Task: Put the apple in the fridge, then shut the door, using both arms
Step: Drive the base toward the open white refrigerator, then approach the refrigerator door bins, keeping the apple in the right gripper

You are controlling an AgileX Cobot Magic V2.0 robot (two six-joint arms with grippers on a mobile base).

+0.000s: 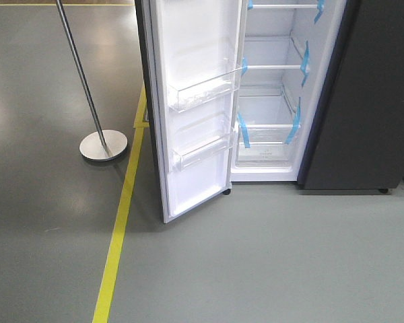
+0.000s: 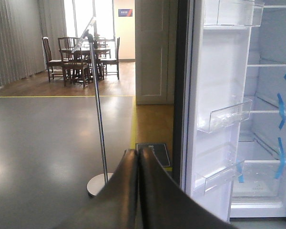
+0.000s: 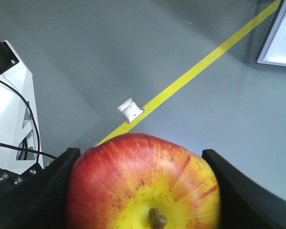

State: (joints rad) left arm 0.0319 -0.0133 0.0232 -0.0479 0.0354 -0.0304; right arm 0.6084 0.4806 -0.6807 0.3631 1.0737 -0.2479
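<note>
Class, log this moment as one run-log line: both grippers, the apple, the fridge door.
right gripper: shut on apple | left gripper: shut, holding nothing | fridge door: open | apple: not yet in fridge

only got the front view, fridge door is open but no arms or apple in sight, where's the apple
Observer: The right gripper is shut on the apple, stem towards the wrist camera, over the grey floor.
Operator: and the left one, holding anything
Observer: No, the left gripper is shut and empty, aimed near the open door and its white inner side.
</note>
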